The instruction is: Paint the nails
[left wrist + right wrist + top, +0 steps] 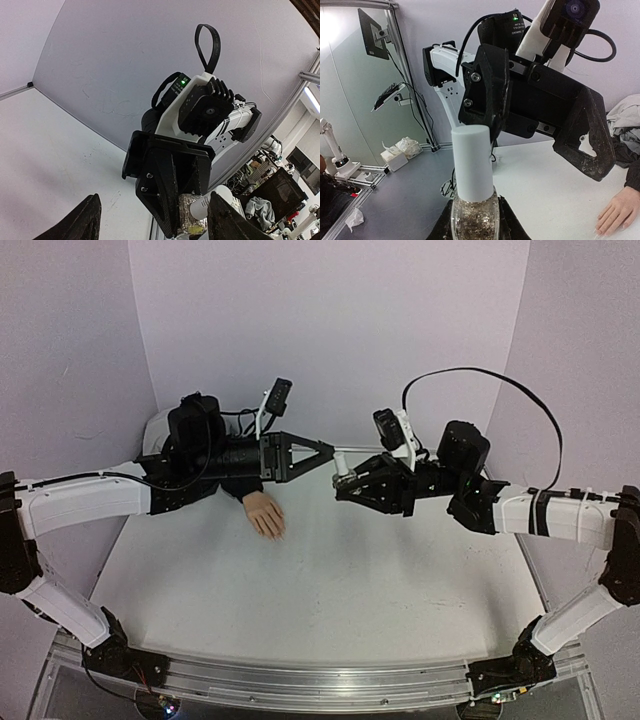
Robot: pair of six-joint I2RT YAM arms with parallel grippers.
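Reaching in from the left, left gripper: held above the table, tips toward the right. Fingers are well apart, with nothing clamped between them. Its own wrist view shows both fingertips at the bottom edge, with the opposing gripper and a white cap beyond them; no part of the mannequin appears there.

Mannequin hand: pale peach, palm down on the table, emerging from a dark sleeve beneath the left gripper's body. Long axis runs from the sleeve at far left to the fingertips at near right. It lies nearer the arm bases than the left fingers and left of the right gripper, apart from both.

Nails: too small to make out from above. Only the right wrist view shows them, as pale tips in its lower right corner, down on the table and well apart from the bottle.

Glitter polish bottle: clear glass, gold flecks, white cap on, cap end pointing toward the left gripper. The open left jaws stand just beyond the cap; contact cannot be told.

Right gripper: fingers clamped on the bottle's glass body, facing the left gripper's tips.
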